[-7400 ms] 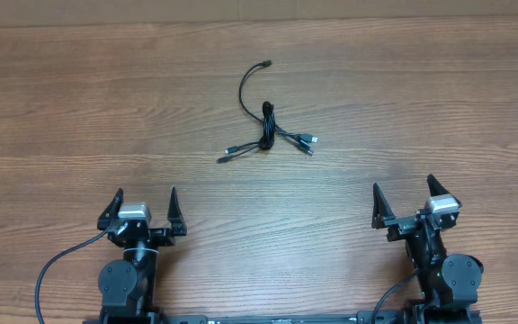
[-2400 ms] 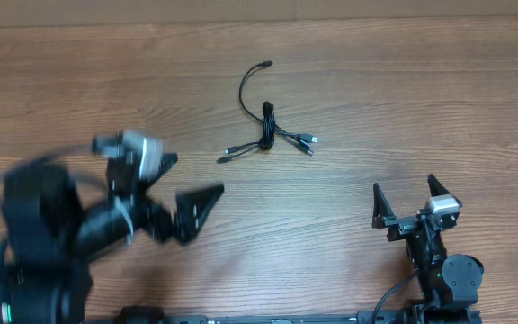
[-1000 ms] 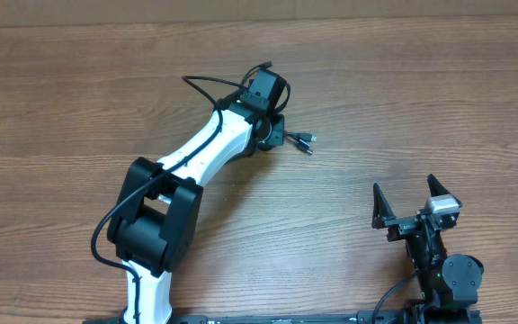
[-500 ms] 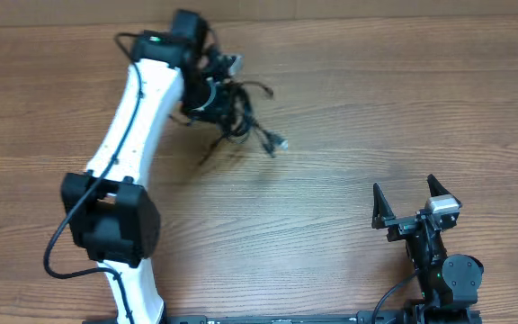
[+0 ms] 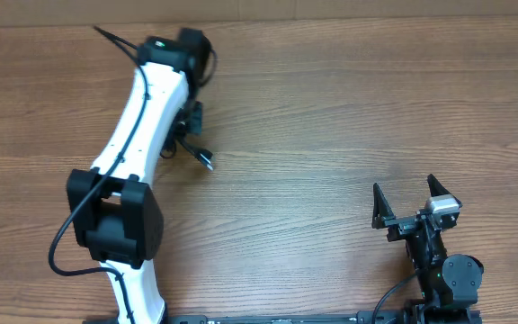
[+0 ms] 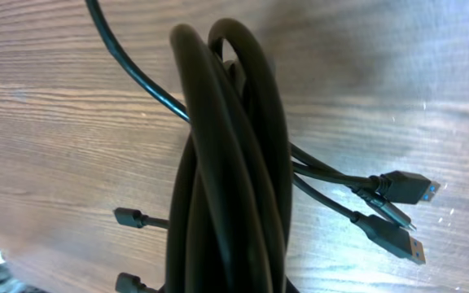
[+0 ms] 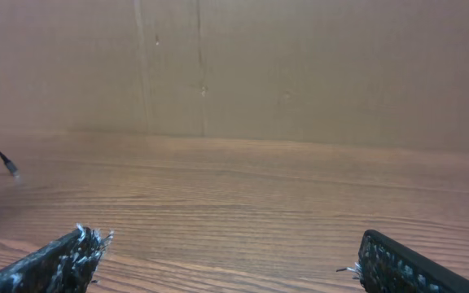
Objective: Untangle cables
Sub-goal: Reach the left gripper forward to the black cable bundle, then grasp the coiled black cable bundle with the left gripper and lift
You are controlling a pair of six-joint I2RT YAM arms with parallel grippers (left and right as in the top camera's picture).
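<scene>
The cables (image 5: pixel 196 153) are thin black cords wound into one bundle, hanging under my left gripper (image 5: pixel 188 124) a little left of the table's centre, lifted off the wood. The left gripper is shut on that bundle, and the white arm hides most of it from above. In the left wrist view the bundle (image 6: pixel 230 179) fills the middle. Blue-tipped plugs (image 6: pixel 408 187) trail out to the right, and small plugs (image 6: pixel 128 217) stick out on the left. My right gripper (image 5: pixel 412 203) stands open and holds nothing at the near right, far from the cables. A loose cable end (image 7: pixel 8 168) shows at the left of the right wrist view.
The wooden table (image 5: pixel 358 108) ends at a pale wall (image 7: pixel 300 65) along its far side. My left arm (image 5: pixel 147 108) stretches diagonally across the left half. Thick black base cables (image 5: pixel 61 243) hang at the near edge.
The left gripper closed on the bundle and lifted it. It has carried it leftward and a little nearer. The right arm has not moved.
</scene>
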